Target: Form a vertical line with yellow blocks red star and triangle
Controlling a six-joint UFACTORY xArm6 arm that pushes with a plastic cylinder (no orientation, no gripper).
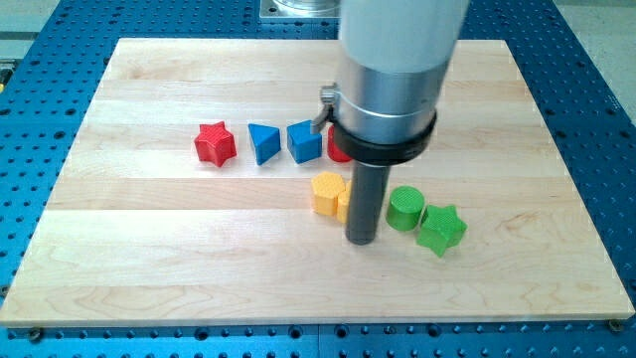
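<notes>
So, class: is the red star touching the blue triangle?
No: the red star sits apart from the blue triangle, with bare board showing between them.

Robotics lab: wooden board on blue perforated metal bench.

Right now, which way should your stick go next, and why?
Probably a small nudge toward the view's left: my tip sits just right of the yellow blocks, which lie lower and to the right of the red star and blue triangle, so no vertical line exists yet.
</notes>
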